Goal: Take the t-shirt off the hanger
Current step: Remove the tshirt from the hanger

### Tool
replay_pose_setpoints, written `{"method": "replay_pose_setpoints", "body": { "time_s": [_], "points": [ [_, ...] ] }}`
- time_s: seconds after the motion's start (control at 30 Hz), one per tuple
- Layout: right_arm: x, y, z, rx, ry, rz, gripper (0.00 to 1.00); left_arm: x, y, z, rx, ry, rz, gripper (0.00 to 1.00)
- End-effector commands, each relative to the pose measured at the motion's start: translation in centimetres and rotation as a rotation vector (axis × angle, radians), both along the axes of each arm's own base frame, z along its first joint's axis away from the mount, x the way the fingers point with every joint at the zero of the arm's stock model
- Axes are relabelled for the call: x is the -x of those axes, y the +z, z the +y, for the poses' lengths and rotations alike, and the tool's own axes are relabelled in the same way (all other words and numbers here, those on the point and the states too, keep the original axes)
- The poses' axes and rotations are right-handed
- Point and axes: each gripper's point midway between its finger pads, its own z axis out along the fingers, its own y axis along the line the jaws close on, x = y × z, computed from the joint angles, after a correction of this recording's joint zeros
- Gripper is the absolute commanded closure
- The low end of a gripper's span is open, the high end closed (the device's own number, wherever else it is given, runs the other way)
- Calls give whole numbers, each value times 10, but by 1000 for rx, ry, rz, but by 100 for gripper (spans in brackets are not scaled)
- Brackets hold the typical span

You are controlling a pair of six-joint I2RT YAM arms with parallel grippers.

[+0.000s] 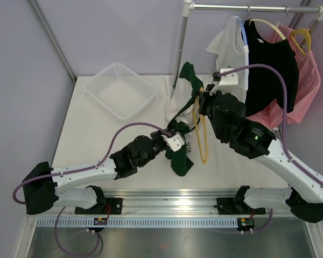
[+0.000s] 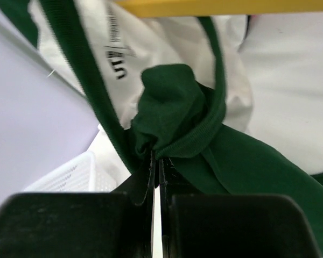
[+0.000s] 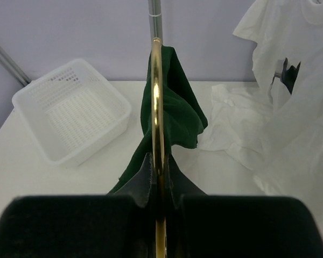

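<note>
A green and white t-shirt (image 1: pixel 184 83) hangs on a yellow hanger (image 1: pixel 201 134) held above the table's middle. My right gripper (image 1: pixel 200 102) is shut on the hanger; in the right wrist view the hanger's yellow bar (image 3: pixel 156 97) runs up from between the fingers with green cloth (image 3: pixel 177 107) draped on it. My left gripper (image 1: pixel 184 144) is shut on the shirt's lower green part (image 1: pixel 180 158). In the left wrist view the fingers pinch a bunched green fold (image 2: pixel 172 115), with the white inside and label above and the hanger's yellow bar (image 2: pixel 220 6) across the top.
A white perforated basket (image 1: pixel 120 90) stands at the back left of the table. A rail (image 1: pixel 247 7) at the back right carries a white shirt (image 1: pixel 231 48), a black shirt (image 1: pixel 269 70) and a pink shirt (image 1: pixel 307 80). A metal pole (image 1: pixel 180 48) stands behind the green shirt.
</note>
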Motion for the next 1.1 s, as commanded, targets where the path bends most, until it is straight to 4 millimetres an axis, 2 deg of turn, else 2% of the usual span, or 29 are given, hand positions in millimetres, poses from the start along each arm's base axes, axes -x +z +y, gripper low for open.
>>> {"method": "replay_pose_setpoints", "body": {
  "time_s": [0.0, 0.17, 0.23, 0.27, 0.33, 0.37, 0.4, 0.47, 0.5, 0.57, 0.6, 0.83, 0.93, 1.0, 1.07],
  "points": [
    [7, 20, 7, -86, 73, -25, 100, -17, 55, 17, 200, 117, -30, 100],
    [18, 8, 16, -68, 164, 16, 100, -34, 77, 44, 319, 181, 11, 93],
    [24, 2, 26, -55, 239, 35, 100, -42, 80, 55, 356, 204, 43, 85],
    [27, 1, 30, -51, 263, 39, 100, -45, 85, 58, 372, 206, 48, 75],
    [30, 1, 36, -55, 304, 38, 100, -52, 86, 66, 396, 216, 70, 62],
    [30, 1, 36, -53, 307, 38, 100, -53, 85, 67, 399, 213, 76, 48],
    [30, 0, 35, -53, 304, 38, 100, -54, 85, 69, 403, 205, 81, 40],
    [31, 2, 32, -58, 296, 26, 100, -47, 88, 66, 405, 125, 86, 25],
    [31, 3, 30, -63, 293, 20, 100, -43, 81, 64, 397, 91, 90, 12],
    [35, 9, 26, -82, 297, -3, 100, -25, 85, 57, 383, -44, 72, 1],
    [36, 11, 24, -89, 301, -13, 100, -19, 78, 55, 353, -82, 66, 1],
    [57, 24, 13, -132, 370, -68, 100, 35, 68, 30, 242, -410, 139, 1],
    [60, 26, 9, -133, 371, -73, 100, 46, 61, 25, 213, -488, 183, 1],
    [61, 26, 9, -132, 375, -74, 100, 48, 57, 23, 204, -502, 209, 1],
    [63, 26, 9, -135, 384, -74, 100, 40, 58, 18, 217, -477, 242, 1]
  ]
}}
